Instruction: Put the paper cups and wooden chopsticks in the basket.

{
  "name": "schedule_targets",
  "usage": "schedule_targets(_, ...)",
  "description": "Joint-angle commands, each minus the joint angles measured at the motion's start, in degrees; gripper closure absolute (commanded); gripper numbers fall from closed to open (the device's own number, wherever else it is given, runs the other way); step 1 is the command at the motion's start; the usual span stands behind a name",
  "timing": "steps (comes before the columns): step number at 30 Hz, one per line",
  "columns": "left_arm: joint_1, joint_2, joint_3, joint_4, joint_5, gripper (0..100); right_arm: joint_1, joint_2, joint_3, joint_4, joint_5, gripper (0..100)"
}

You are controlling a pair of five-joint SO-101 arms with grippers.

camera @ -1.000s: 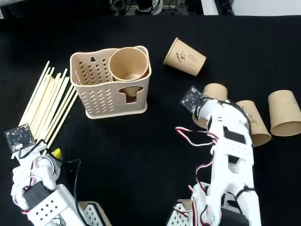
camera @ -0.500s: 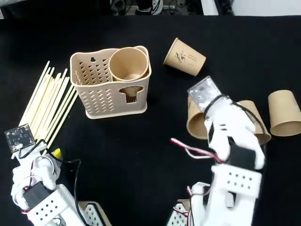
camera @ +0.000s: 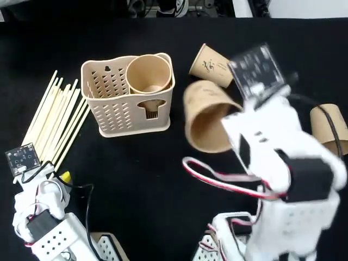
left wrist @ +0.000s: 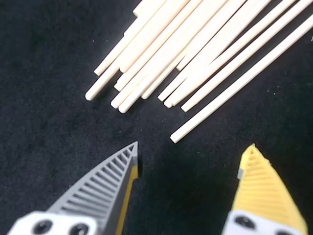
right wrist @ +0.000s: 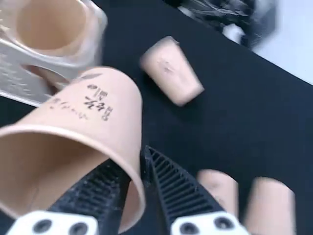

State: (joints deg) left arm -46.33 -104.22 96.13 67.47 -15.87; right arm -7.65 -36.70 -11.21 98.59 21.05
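Paper cup (camera: 206, 117) pinched at its rim in right tool (right wrist: 141, 164), off the surface, tilted sideways. Basket (camera: 109, 119) just beside it, on left arm's side. Left tool (left wrist: 188, 161) spread by chopsticks (left wrist: 195, 58).

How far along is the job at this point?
Done: one cup sits in the basket. In hand: the right claw grips a second cup by its rim. Remaining: other cups and the chopsticks lie on the table.
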Motion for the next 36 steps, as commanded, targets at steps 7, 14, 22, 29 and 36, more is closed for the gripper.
schedule_targets(7, 0.04, -0.35, 0.84, -0.70, -0.26, 68, -10.64, 22.20, -28.18, 2.20, -5.89, 98.6)
schedule_targets(14, 0.04, -0.35, 0.84, -0.79, -0.26, 68, -10.37, 34.68, -34.07, 1.76, -6.24, 98.6)
schedule_targets(22, 0.04, -0.35, 0.84, -0.79, -0.26, 68, -10.37, 46.02, -40.31, 1.41, -5.98, 98.5)
schedule_targets(29, 0.13, -0.35, 0.84, -0.79, -0.26, 68, -10.73, 48.66, -40.57, 1.67, -5.80, 80.0)
schedule_targets(36, 2.15, -0.26, 0.92, -0.62, -0.35, 68, -15.74, 48.92, -45.14, 0.26, -0.79, 74.6)
